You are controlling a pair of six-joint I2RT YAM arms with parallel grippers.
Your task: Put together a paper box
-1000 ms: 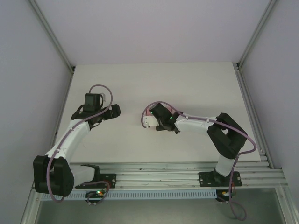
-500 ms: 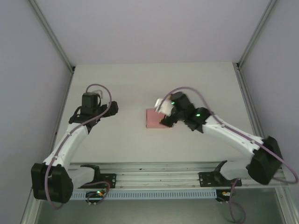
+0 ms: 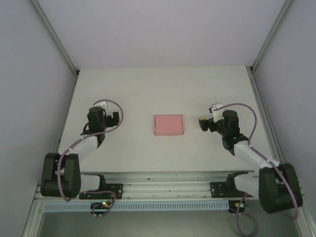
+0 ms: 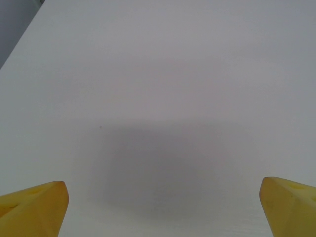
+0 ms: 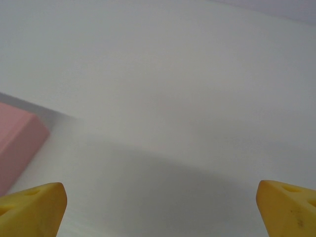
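- Pink thin-card paper box (image 3: pixel 168 125), folded up into a small low rectangle, lies flat near the middle of the white table (image 3: pixel 148 84), with its longer sides running left to right in the top view.
- Nothing has hold of it. There is bare tabletop on all four sides, and both arms are apart from it.
- Over on the left, the left gripper (image 3: pixel 114 118) sits well apart from the box and roughly level with it. Its jaws are spread as wide as they go, with nothing between them.
- From the left wrist, two yellow fingertips (image 4: pixel 34 205) poke in at the bottom corners with a wide gap between them. That gap holds just plain white surface and a soft grey shadow.
- On the other side, the right gripper (image 3: pixel 202 122) is near the box's right-hand edge but clear of it. It too is fully spread and empty.
- The right wrist view has its yellow tips at the bottom corners as well. One corner of the pink card box (image 5: pixel 17 143) peeks in at the left edge, outside the gap between the fingers, with a thin shadow along its side.
- Both arms are folded low, their bases on the metal rail (image 3: pixel 168 178) at the near edge.
- Purple cables (image 3: pixel 120 109) loop over each wrist.
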